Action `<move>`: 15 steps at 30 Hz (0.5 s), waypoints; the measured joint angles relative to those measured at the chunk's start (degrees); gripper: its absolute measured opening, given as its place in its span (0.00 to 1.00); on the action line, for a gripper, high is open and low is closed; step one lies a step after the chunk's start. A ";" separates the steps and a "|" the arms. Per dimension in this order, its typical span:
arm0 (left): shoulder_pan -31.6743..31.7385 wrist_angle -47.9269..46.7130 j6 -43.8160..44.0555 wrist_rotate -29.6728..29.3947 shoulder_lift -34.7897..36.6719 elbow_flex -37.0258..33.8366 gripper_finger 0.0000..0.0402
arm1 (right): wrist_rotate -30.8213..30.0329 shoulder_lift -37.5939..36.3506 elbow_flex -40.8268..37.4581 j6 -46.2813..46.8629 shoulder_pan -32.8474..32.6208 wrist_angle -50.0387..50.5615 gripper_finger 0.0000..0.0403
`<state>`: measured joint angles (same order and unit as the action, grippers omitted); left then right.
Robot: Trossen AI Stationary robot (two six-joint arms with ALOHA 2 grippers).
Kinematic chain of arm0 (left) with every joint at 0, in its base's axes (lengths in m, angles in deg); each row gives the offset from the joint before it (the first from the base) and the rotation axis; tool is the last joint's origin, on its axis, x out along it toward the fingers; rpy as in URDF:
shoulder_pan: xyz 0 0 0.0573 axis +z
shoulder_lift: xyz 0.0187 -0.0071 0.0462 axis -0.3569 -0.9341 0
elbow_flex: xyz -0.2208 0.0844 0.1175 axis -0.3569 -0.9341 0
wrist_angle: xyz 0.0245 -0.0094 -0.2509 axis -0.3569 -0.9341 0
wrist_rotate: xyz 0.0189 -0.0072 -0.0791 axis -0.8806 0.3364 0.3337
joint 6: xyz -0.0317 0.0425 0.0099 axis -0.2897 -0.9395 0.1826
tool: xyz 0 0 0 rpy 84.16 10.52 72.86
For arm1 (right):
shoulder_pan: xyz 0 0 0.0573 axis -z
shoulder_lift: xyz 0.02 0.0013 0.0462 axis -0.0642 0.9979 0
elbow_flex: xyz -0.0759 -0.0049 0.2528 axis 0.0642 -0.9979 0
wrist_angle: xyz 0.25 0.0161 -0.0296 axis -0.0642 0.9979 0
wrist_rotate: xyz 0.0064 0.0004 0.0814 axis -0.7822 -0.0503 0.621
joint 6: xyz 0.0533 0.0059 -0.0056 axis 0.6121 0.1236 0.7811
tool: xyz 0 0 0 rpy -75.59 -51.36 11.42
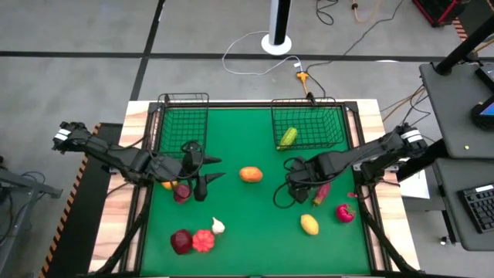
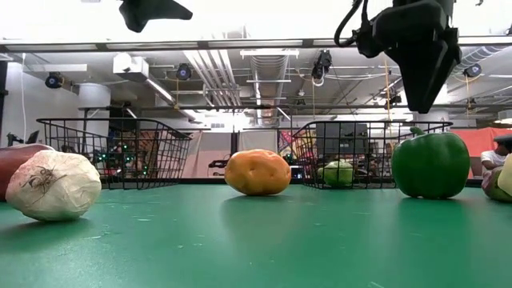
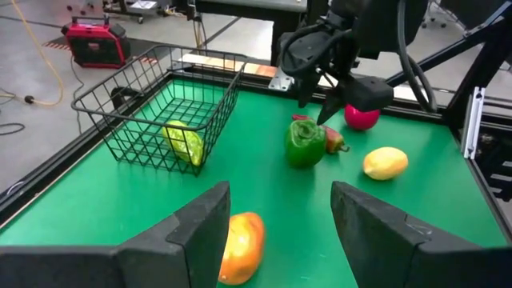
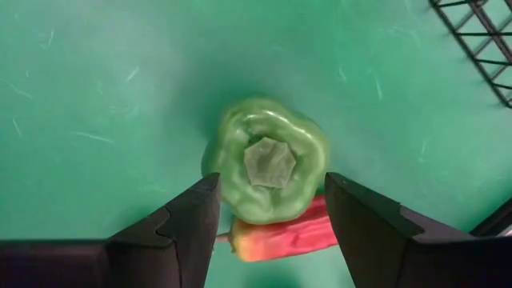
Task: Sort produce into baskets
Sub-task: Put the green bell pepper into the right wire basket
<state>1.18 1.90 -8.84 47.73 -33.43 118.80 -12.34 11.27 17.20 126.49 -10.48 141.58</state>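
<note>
Green felt (image 4: 96, 96) below: right pincer (image 4: 272, 212), fingers apart, hangs over green pepper (image 4: 266, 164) (upright, untouched).

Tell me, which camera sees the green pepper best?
The right wrist view: it looks straight down on the green pepper, filling the picture between the open right gripper fingers. The low view shows its side, the left wrist view shows it small, and in the high view the right arm hides it.
</note>
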 joint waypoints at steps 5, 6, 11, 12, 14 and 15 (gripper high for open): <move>0.00 0.00 -0.02 -0.01 0.00 0.00 0.50 | 0.05 0.01 -2.02 0.01 -0.05 -2.76 0.53; 0.00 0.00 -0.24 -0.03 0.00 0.00 0.50 | 0.05 0.01 -2.45 0.01 -0.03 -2.75 0.53; 0.00 0.33 -0.96 -0.08 -0.02 0.00 0.50 | 0.05 0.03 -5.54 0.01 0.22 -5.42 0.53; 0.00 0.43 -1.03 -0.08 -0.02 0.00 0.50 | 0.03 0.03 -6.03 0.01 0.26 -5.77 0.53; 0.00 0.59 -1.29 -0.08 -0.04 0.00 0.50 | 0.03 0.03 -6.87 0.03 0.34 -6.23 0.53; 0.00 0.59 -1.31 -0.08 -0.04 0.00 0.50 | 0.02 -0.05 -7.22 0.03 0.34 -6.43 0.53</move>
<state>1.18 2.49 -10.15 47.65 -33.47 118.80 -12.33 11.22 9.98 126.52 -10.15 135.15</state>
